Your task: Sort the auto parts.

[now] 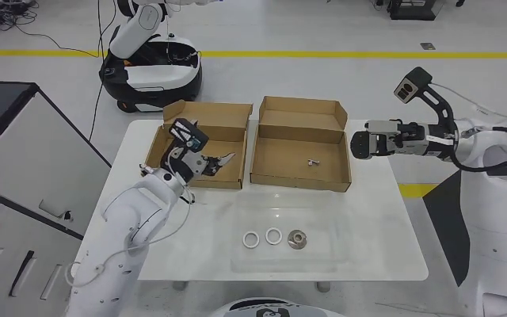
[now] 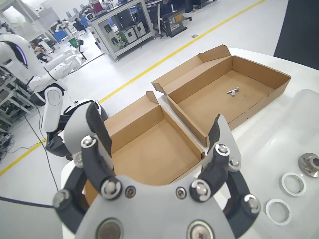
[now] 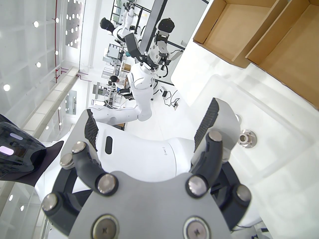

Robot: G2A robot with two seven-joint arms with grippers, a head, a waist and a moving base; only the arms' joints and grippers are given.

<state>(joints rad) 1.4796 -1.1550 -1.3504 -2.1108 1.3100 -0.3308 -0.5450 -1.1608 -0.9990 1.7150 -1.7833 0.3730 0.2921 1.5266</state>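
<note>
Matt cardboard boxes [image 1: 279,158], shiny metal flange [image 1: 299,238], smooth white rings [image 1: 252,239], glossy white table [image 1: 382,202]

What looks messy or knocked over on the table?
Nothing stands out. Two bolts lie in one box, and two white rings and a metal hub sit in a row in the clear tray.

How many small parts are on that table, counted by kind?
White rings: 2
Metal hub: 1
Bolts: 2
Total: 5
</note>
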